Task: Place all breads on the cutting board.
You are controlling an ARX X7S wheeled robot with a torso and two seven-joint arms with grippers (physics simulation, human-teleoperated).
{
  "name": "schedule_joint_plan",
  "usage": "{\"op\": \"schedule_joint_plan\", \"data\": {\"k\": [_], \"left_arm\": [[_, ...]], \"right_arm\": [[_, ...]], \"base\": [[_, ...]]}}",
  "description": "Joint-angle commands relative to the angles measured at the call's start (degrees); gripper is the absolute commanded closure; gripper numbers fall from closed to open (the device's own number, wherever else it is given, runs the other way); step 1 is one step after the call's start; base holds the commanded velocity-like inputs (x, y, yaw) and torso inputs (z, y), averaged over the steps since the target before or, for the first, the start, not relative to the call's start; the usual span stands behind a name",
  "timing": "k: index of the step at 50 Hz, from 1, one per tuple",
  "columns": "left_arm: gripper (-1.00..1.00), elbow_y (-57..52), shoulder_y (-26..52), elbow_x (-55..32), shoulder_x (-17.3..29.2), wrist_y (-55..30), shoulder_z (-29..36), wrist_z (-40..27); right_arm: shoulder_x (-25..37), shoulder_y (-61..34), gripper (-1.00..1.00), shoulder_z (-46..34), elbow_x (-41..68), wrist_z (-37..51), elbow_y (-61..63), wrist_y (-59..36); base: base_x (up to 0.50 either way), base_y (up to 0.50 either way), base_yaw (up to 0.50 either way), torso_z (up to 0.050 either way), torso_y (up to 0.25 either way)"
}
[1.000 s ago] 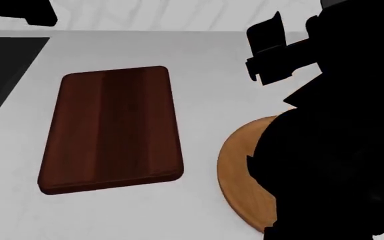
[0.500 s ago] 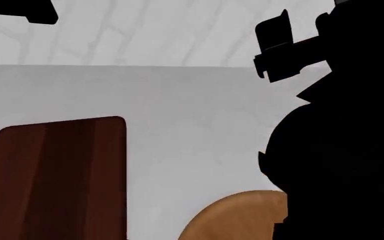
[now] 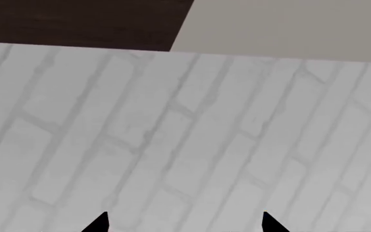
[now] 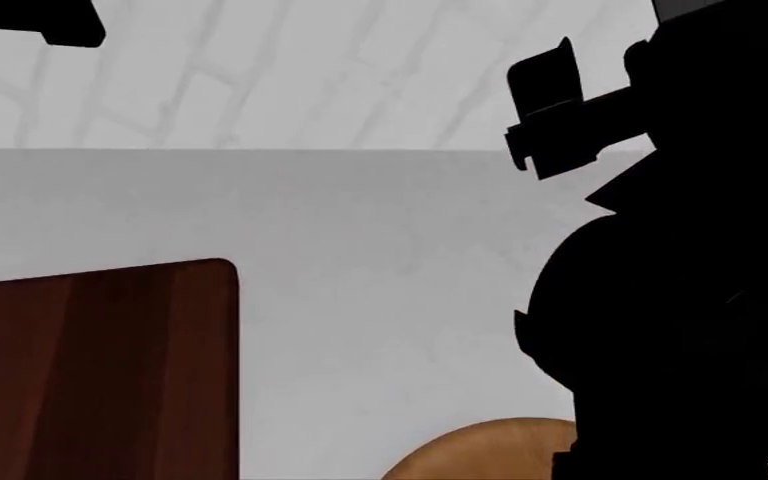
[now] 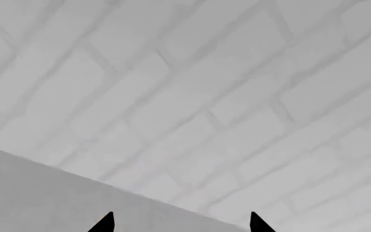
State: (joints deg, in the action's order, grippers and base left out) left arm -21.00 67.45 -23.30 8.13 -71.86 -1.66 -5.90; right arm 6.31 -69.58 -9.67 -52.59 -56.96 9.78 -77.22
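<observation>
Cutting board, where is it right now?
In the head view the cutting board lies at the lower left on the white counter, left of the round wooden plate.

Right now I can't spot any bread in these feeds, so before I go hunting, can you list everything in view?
Dark reddish-brown striped wooden cutting board: one, head view's lower left, on the counter, nothing on it.
Round light-brown wooden plate: one, bottom centre, partly hidden by the right arm.
White counter: one, under both.
White brick-patterned wall: behind the counter.
Breads: none visible.
Left gripper: black, tips apart, empty, facing the wall.
Right gripper: black, tips apart, empty, facing the wall.
</observation>
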Motion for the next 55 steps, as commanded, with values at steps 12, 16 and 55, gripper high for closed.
{"op": "schedule_joint_plan", "data": {"k": [12,16,55], "left_arm": [[-1.0,0.7,-1.3,-0.9,0.7,0.8,0.5,-0.3],[-1.0,0.8,-1.4,-1.1,0.6,1.2,0.8,-0.3],[-1.0,1.2,-5.7,-2.3,-0.1,5.0,1.1,-1.6]], "right_arm": [[13.4,-0.8,-1.0,0.5,-8.2,-8.5,0.4,-11.5],[15.7,-1.3,-1.0,3.9,-13.8,-13.1,-1.4,-12.5],[35.3,3.0,-1.0,25.5,-27.5,-19.7,-15.9,-5.0]], "base": [[0.0,0.0,0.0,0.0,0.0],[0.0,0.0,0.0,0.0,0.0],[0.0,0.0,0.0,0.0,0.0]]}}
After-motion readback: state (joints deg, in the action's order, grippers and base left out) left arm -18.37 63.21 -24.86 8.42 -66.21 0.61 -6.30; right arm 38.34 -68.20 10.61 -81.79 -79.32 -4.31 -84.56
